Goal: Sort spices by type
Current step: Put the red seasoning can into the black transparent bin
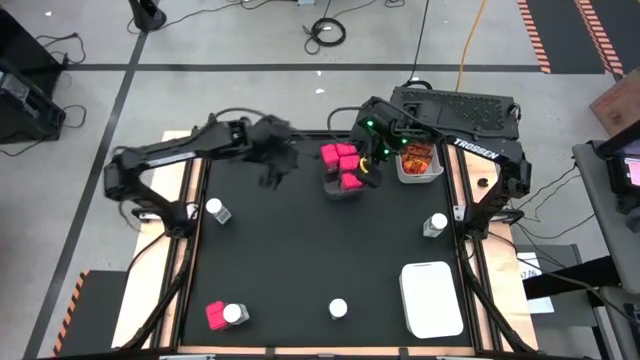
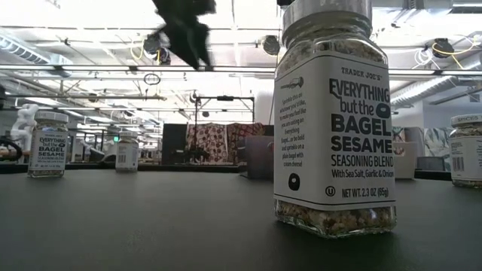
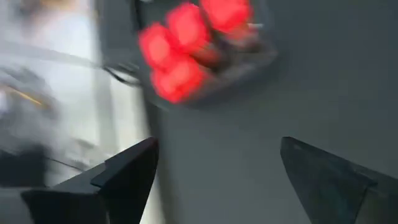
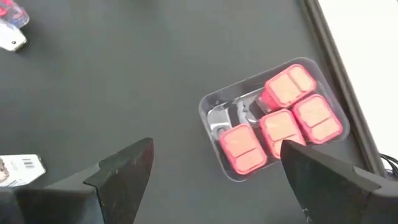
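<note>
Matte black tabletop (image 1: 300,260), wood edging, grey concrete floor with cables around it. Four pink packs (image 4: 283,127), blocky and glossy, sit in a clear rounded tray (image 1: 342,188) at far centre; in the high view they form a tight cluster running roughly far-to-near. One more pink pack (image 1: 214,315) lies near-left, touching a jar (image 1: 234,314). Other clear jars with white round lids: mid-left (image 1: 214,209), near centre (image 1: 338,309), mid-right (image 1: 436,224); all upright, long axis vertical. Orange-red crinkly sachets (image 1: 416,157) fill a white bin (image 1: 432,173) far right; a white bin (image 1: 432,298) sits near right. Left gripper (image 1: 272,160) is blurred, above the table just left of the tray, jaws wide, empty. Right gripper (image 1: 372,165) hovers at the tray's right edge, jaws wide, probably empty.
</note>
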`<state>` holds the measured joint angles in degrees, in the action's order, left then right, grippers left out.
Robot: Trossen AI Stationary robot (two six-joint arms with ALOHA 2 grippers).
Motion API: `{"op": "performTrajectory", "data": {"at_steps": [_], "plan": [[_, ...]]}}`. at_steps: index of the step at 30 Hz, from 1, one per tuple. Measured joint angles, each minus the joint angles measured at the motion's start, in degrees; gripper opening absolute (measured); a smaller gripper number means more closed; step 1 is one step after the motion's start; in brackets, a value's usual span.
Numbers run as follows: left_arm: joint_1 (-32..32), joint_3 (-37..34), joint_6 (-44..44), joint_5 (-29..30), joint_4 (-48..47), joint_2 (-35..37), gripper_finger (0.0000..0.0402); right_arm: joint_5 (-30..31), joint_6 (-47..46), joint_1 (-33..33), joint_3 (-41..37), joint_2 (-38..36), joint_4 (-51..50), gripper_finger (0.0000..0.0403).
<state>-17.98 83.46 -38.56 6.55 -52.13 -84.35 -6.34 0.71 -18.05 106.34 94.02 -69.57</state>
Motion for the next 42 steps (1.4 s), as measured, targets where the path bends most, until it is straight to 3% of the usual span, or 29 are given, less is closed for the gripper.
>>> {"op": "performTrajectory", "data": {"at_steps": [6, 11, 19, 27, 32, 36, 42], "plan": [[5.6, 0.0, 32.5, -15.7, -18.8, 8.6, 0.0338, -0.1, 0.0, 2.8, 0.0, 0.6, 1.9, 0.0345], [13.2, 0.0, 55.7, -23.7, -30.1, 13.6, 0.0338, -3.9, -0.4, 6.2, 0.0, 1.7, 8.1, 0.0345], [32.2, -0.1, 76.6, -25.8, -33.6, 19.0, 0.0338, -4.6, -5.1, 15.7, 0.0, 4.8, 21.8, 0.0345], [55.0, -3.1, 74.0, -20.8, -33.3, 18.9, 0.0338, -4.0, -19.6, 24.3, 0.1, 9.1, 34.3, 0.0345], [66.1, -9.4, 63.6, -19.3, -25.0, 17.5, 0.0338, -3.5, -25.8, 28.9, 0.0, 11.2, 38.5, 0.0345], [71.3, -14.6, 54.4, -14.9, -20.7, 15.0, 0.0338, 0.7, -28.5, 32.1, 0.1, 12.0, 38.3, 0.0345], [73.2, -20.4, 49.7, -13.1, -11.0, 10.0, 0.0338, 7.7, -33.8, 35.5, 0.0, 12.1, 38.3, 0.0345]]}}
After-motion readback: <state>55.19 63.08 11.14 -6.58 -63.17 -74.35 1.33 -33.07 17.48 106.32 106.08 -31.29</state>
